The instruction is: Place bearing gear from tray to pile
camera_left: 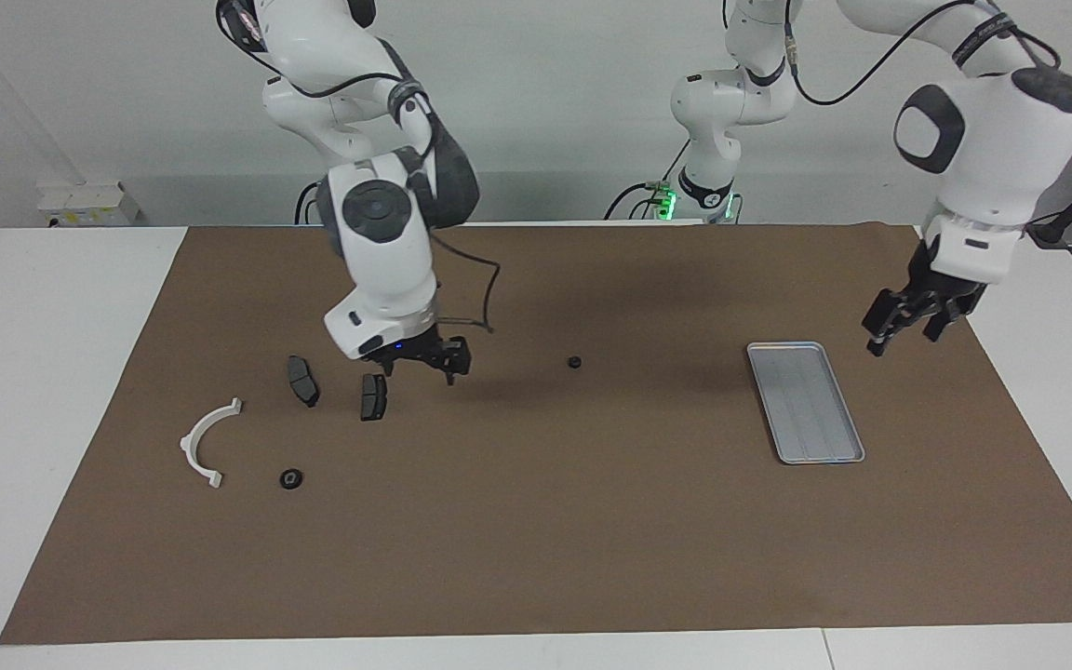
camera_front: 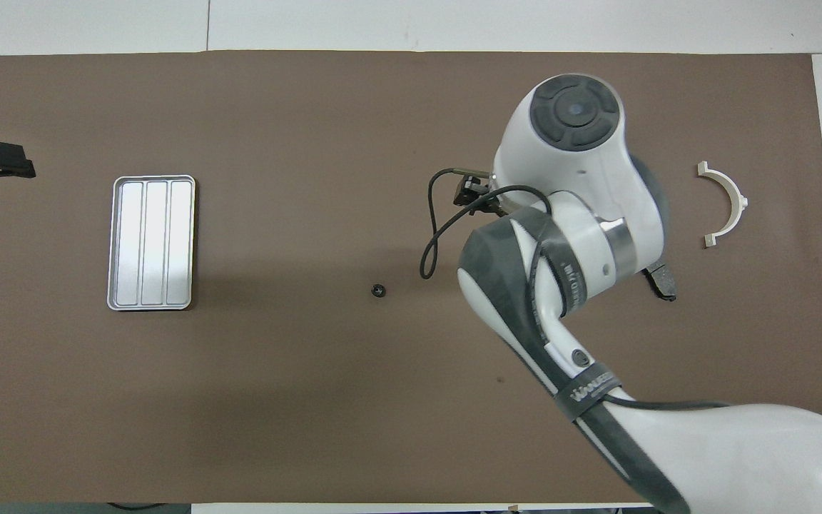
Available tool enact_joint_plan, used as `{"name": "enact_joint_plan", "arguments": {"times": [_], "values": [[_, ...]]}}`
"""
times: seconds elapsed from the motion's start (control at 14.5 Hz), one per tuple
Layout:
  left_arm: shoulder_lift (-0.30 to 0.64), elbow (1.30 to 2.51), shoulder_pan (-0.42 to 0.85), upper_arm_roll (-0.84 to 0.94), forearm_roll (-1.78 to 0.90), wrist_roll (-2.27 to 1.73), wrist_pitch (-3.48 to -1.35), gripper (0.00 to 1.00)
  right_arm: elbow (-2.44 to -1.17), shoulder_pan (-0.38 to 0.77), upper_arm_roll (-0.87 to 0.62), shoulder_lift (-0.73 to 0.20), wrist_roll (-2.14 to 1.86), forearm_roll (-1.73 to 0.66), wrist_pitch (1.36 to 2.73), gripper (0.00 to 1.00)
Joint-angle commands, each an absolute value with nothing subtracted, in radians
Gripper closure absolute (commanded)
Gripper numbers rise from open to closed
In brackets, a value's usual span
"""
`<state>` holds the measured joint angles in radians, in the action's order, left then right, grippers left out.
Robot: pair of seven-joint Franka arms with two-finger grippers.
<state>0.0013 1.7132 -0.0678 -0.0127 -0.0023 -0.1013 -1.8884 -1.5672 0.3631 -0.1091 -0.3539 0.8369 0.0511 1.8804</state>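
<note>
Facing view shows the tray (camera_left: 806,402) at the right of the frame with nothing on its ridged floor; the overhead view agrees. One small dark bearing gear (camera_left: 574,362) lies alone on the brown mat mid-frame, between the tray and the pile. A second gear (camera_left: 291,478) already lies at lower left beside the white bracket (camera_left: 208,441), close to the two dark brake pads (camera_left: 303,381) that make up the rest of the pile. The right gripper (camera_left: 424,358) hangs low over the tabletop just beside the nearer pad, and its fingers are parted. The left gripper (camera_left: 908,321) is moving at the right edge near the tray's upper corner, fingers apart and holding nothing. Judging by position, the lone gear lies to the frame's right of the right gripper, much closer to it than to the left one, so that arm seems better placed.
</note>
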Motion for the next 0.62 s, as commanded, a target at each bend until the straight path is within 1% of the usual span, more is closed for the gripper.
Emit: {"name": "enact_joint_plan", "arguments": {"times": [0.0,0.21,0.34,0.55], "values": [[-0.078,1.733,-0.063,0.002,-0.015,-0.106,-1.786,0.0,-1.578,0.415,-0.106,-0.345,1.013,-0.01,1.922,0.0],[-0.078,1.712,-0.046,0.015,-0.014,-0.101,-1.705,0.0,-1.626,0.507,-0.106,-0.356,1.181,-0.021,2.043,0.0],[-0.078,1.697,0.03,-0.018,0.014,-0.091,-1.654,0.0,-1.661,0.54,-0.106,-0.368,1.226,-0.021,2.106,0.0],[-0.063,1.646,0.142,-0.116,0.014,-0.089,-1.597,0.0,-1.652,0.595,-0.103,-0.426,1.29,0.008,2.131,0.0]]}}
